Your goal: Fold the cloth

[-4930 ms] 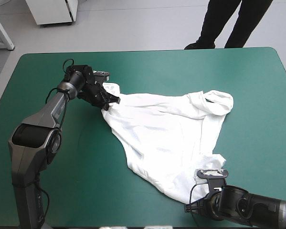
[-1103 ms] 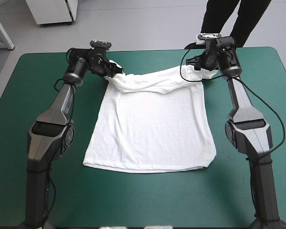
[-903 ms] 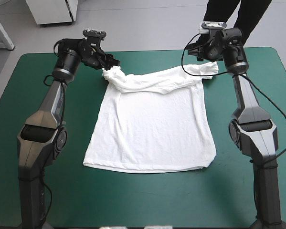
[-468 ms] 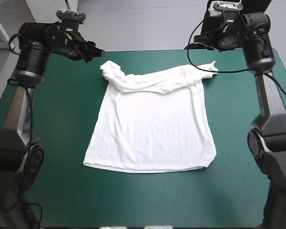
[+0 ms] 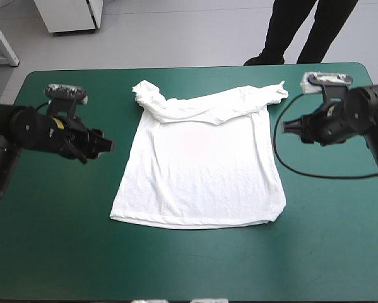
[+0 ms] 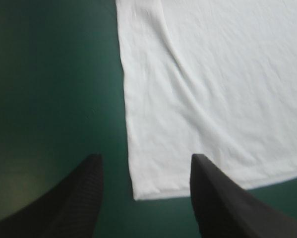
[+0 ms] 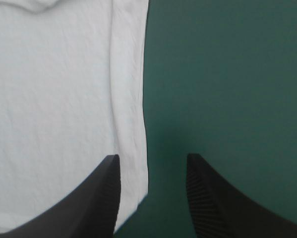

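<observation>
While 1 white T-shirt (image 5: 201,167) lies spread flat on 1 table (image 5: 189,271) under a teal-green cover (image 5: 62,240), 2 arms flank it, each ending in 2 black fingers. The cloth lies between the 2 sets of jaws. Its hem (image 5: 195,222) is toward the table's near edge. Its far part is gathered into 1 rumpled band, with 1 bunched sleeve (image 5: 147,95) at the end on the left jaws' side.

Left arm (image 5: 24,129): it reaches in high from the table's left side, wrist turned so that the left jaws point across at the T-shirt's side edge. The left jaws stand wide apart and grip nothing. In the high view a strip of cover shows between them and the cloth. In the left wrist view the 2 fingers (image 6: 76,198) frame 1 hem corner (image 6: 143,191) of the T-shirt, with bare cover beside 1 finger and white cloth ahead of the other.

Right arm (image 5: 359,113): it reaches in from the table's right side, the right jaws pointing at the opposite side edge, just beside it. The right jaws are likewise apart and empty. In the right wrist view the T-shirt's side edge (image 7: 144,114) runs straight ahead through the gap between the 2 fingers (image 7: 101,193), with cloth ahead of 1 finger and cover ahead of the other. Neither set of jaws touches the table.
</observation>
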Controlling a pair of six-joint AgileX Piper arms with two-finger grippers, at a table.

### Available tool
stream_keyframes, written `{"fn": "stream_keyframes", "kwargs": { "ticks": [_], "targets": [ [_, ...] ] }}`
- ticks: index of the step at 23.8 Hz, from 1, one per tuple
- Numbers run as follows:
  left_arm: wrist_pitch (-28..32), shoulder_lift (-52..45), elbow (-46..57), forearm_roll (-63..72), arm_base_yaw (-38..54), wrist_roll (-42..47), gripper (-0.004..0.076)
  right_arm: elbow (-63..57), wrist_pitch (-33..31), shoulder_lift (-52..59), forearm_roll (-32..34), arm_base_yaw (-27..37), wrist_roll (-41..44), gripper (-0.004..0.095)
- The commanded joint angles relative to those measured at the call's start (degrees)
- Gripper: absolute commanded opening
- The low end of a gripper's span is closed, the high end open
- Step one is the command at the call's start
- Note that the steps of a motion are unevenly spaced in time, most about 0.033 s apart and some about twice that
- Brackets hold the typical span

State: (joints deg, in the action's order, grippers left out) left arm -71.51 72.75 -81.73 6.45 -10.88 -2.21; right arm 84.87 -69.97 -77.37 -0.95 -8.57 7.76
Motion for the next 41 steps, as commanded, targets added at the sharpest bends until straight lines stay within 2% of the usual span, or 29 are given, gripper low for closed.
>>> {"fn": "stream_keyframes", "kwargs": {
  "ticks": [1, 7, 13, 22, 26, 30, 33, 34, 35, 36, 38, 41],
  "targets": [
    [0.5, -6.0, 5.3, 1.9, -0.4, 0.9, 0.0388, -6.9, 2.8, 8.0, 0.4, 0.1, 1.9, 0.0404],
    [-2.2, -3.3, 6.9, -2.9, -0.4, 1.5, 0.0388, -15.9, 2.6, 15.2, 0.4, 0.1, 4.6, 0.0404],
    [-1.9, 3.0, 9.3, -2.8, -0.4, 1.8, 0.0388, -16.4, 2.4, 16.2, 0.3, 0.1, 5.2, 0.0404],
    [10.9, 5.8, 24.0, 0.2, -0.5, 3.1, 0.0388, -16.4, 3.3, 16.2, 0.4, 0.1, 5.2, 0.0404],
    [14.2, 8.4, 26.5, -0.9, -4.6, 3.6, 0.0387, -16.4, 3.7, 16.1, 0.4, 0.1, 5.3, 0.0404],
    [16.2, 14.5, 26.6, -9.6, -8.9, 11.5, 0.0387, -16.4, 3.5, 16.1, 0.4, 0.1, 5.7, 0.0404],
    [16.9, 18.2, 26.6, -8.8, -8.9, 12.1, 0.0386, -16.4, 3.0, 16.1, 0.4, 0.1, 5.7, 0.0405],
    [17.0, 19.0, 26.6, -8.2, -8.9, 12.1, 0.0375, -16.4, 2.7, 16.1, 0.4, 0.1, 5.7, 0.0404],
    [17.3, 19.9, 26.6, -7.5, -8.9, 12.1, 0.0325, -16.4, 2.1, 16.1, 0.4, 0.1, 5.4, 0.0404],
    [17.4, 20.3, 26.6, -7.0, -8.9, 12.1, 0.0235, -16.4, 1.4, 16.1, 0.4, 0.1, 5.4, 0.0404],
    [19.1, 20.2, 26.6, -6.4, -8.9, 11.4, -0.0013, -16.4, -0.5, 15.6, 0.0, 0.1, 3.9, 0.0405],
    [19.5, 20.1, 26.6, -4.9, -8.9, 10.5, -0.001, -16.4, -1.2, 13.7, -0.5, 0.1, 3.3, 0.0404]
  ]
}}
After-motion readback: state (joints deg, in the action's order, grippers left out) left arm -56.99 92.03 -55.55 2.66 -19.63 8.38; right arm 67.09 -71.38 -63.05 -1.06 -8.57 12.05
